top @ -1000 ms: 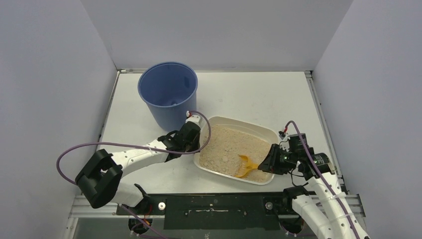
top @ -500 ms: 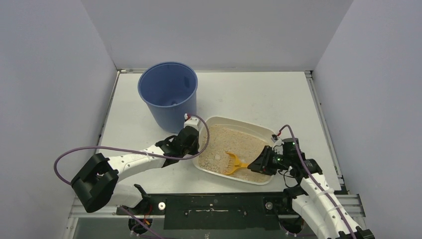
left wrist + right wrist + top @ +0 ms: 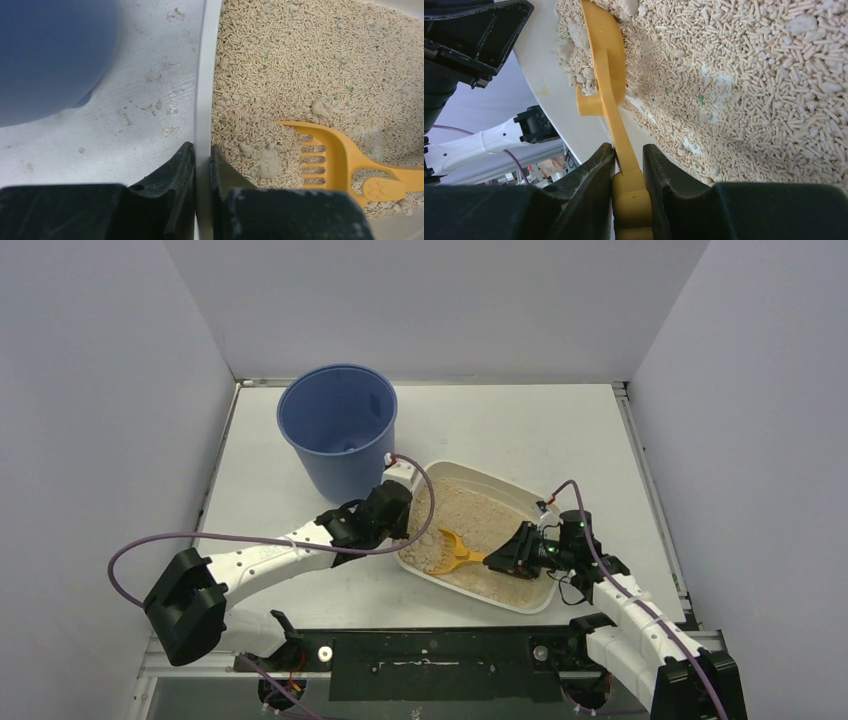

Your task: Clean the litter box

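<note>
Scooping step. Left end effector [image 3: 202, 160] pinched tight on litter box [image 3: 204, 75] rim; box on counter [image 3: 520, 430], just beside blue bucket [image 3: 337, 420]. Right end effector [image 3: 629, 162] squeezes yellow scoop [image 3: 603, 45] handle, scoop head pushed into clumps [image 3: 269, 164]. Next, I think: lift scoop level, tip into bucket.

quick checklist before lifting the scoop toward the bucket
1. left claw clamped on litter box rim: ok
2. right claw shut on scoop handle: ok
3. clump just ahead of the scoop teeth: ok
4. bucket upright, mouth open, beside the box: ok
5. clump actually loaded on the scoop: cannot tell
</note>
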You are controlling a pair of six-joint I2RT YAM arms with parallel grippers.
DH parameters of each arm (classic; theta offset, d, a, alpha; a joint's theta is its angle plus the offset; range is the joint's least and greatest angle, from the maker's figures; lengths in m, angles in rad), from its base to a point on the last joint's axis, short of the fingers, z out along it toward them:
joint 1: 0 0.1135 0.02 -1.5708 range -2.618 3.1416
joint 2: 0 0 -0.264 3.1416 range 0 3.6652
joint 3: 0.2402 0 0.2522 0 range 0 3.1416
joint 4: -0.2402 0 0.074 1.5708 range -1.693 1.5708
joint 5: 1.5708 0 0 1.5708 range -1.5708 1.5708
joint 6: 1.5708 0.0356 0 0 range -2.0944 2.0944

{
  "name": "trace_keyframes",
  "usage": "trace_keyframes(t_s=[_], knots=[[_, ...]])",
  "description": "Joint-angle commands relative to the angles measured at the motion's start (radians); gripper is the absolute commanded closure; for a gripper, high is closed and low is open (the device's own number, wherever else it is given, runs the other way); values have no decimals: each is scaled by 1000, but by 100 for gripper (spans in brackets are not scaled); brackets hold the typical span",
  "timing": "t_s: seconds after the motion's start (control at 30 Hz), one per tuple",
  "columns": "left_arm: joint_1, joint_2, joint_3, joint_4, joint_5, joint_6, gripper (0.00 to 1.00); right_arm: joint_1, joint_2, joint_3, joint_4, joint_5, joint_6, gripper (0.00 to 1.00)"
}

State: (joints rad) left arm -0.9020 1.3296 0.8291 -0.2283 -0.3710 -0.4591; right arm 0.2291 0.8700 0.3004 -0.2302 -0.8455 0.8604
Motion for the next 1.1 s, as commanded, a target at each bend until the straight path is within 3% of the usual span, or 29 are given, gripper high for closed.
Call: trace_keyframes(t_s=[0.0, 0.23, 0.33, 0.43, 0.5, 0.6, 0.7, 0.77, 0.87, 0.93, 0.97, 1.03, 1.07], knots=[[-67, -73, 184, 230, 74, 4, 100, 6, 52, -78, 123, 153, 69, 100], [-110, -91, 276, 149, 48, 39, 100, 17, 54, -142, 371, 139, 208, 100], [-122, -99, 315, 135, 47, 59, 100, 55, 59, -204, 611, 107, 314, 100], [-133, -99, 358, 115, 49, 68, 100, 57, 67, -184, 553, 164, 276, 100], [-140, -99, 371, 113, 46, 78, 100, 80, 75, -219, 730, 142, 343, 100], [-143, -99, 386, 95, 33, 84, 100, 79, 94, -170, 609, 170, 272, 100], [-144, -112, 385, 89, 10, 97, 100, 86, 123, -231, 823, 114, 353, 100], [-144, -119, 384, 83, -5, 103, 100, 46, 130, -216, 709, 130, 308, 100], [-144, -122, 380, 80, -25, 110, 100, 55, 139, -275, 925, 108, 398, 100], [-145, -119, 382, 71, -34, 111, 100, 24, 132, -220, 722, 109, 299, 100], [-147, -120, 379, 74, -35, 111, 100, 14, 114, -230, 706, 135, 297, 100], [-146, -121, 371, 79, -41, 113, 100, 30, 89, -277, 883, 122, 378, 100], [-146, -118, 371, 78, -44, 114, 100, 24, 84, -249, 827, 105, 353, 100]])
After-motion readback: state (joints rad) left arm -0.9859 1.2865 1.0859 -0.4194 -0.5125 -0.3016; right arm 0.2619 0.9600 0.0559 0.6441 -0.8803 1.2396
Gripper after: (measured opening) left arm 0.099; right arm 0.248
